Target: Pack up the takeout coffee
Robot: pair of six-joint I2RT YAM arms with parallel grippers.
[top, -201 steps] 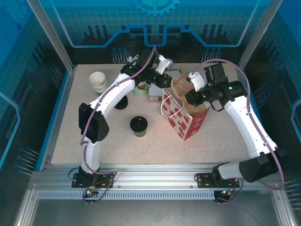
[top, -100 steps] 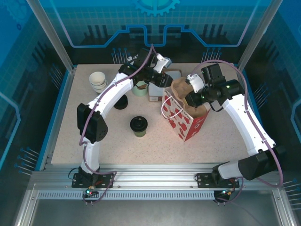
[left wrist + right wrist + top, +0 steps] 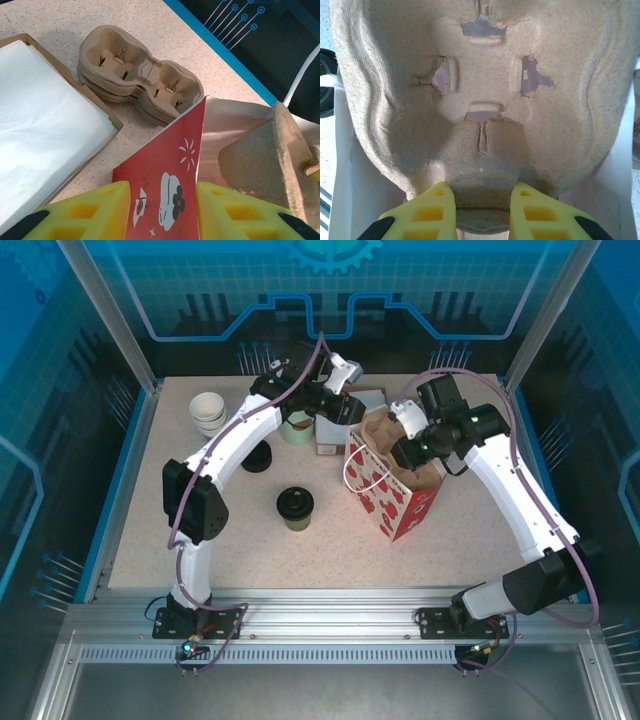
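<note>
Takeout coffee point(image 3: 295, 508) stands upright on the table point(image 3: 227, 537), left of centre, with its black lid on and its long axis vertical. It is well apart from both grippers, and nothing touches it.

Behind it, a pale green cup point(image 3: 297, 427) stands beside a shallow box of white paper sheets point(image 3: 45, 115). A stack of empty cup carriers point(image 3: 140, 75) lies just beyond that box.

The left gripper point(image 3: 162, 210) sits at the far left rim of the red paper bag point(image 3: 400, 498). Its jaws are parted, and the bag's red corner panel rises between them. I cannot tell whether either finger presses on the paper.

The bag stands open-mouthed right of centre. A single cup carrier point(image 3: 480, 100) leans inside it with its upper end poking above the rim. The pockets that can be seen hold no cup.

The right gripper point(image 3: 482, 205) is over the bag's mouth, and its yellow fingers are closed on the carrier's narrow middle.

From the left gripper the coffee lies toward the near edge and slightly left. From the right gripper it lies across the bag, further left. The left arm is therefore the nearer one, and its reach to the coffee looks unobstructed. The right arm would have to let go of the carrier and pass the bag. The coffee is not yet packed.
</note>
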